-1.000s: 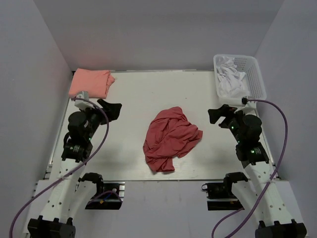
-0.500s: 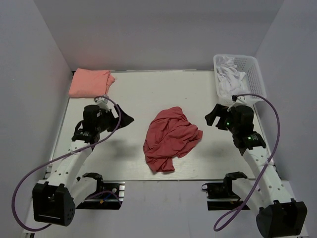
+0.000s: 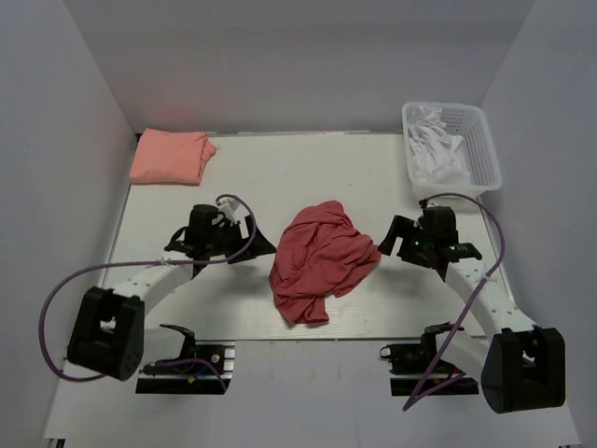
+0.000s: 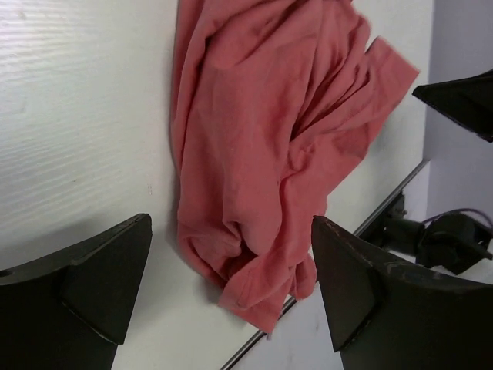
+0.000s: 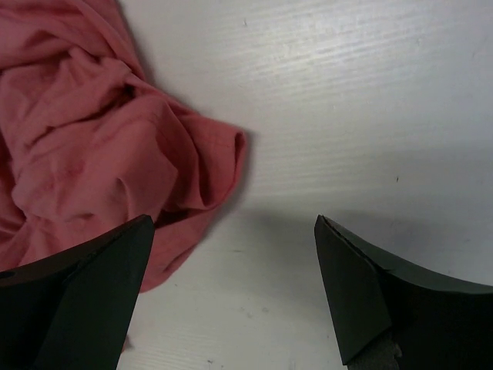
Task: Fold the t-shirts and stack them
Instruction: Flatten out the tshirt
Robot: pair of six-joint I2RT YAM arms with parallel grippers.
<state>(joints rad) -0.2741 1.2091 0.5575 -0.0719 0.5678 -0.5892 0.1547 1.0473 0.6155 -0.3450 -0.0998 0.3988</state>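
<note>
A brick-red t-shirt [image 3: 320, 259] lies crumpled in a heap at the middle of the table, also seen in the left wrist view [image 4: 262, 139] and the right wrist view [image 5: 92, 154]. A salmon-pink t-shirt [image 3: 170, 156] lies folded at the far left corner. My left gripper [image 3: 261, 246] hovers just left of the red heap, jaws wide and empty [image 4: 231, 289]. Just off the heap's right edge is my right gripper [image 3: 394, 241], open too, with bare table between its fingers [image 5: 231, 285].
A white basket [image 3: 482, 149] holding white cloth [image 3: 435, 149] stands at the far right corner. Grey walls close in the table on the left, right and back. The table's near edge [image 3: 308, 338] runs just below the red heap.
Both arms have reached inward and lowered toward the red t-shirt, the left gripper from the left side and the right gripper from the right. The shirts have not moved.
</note>
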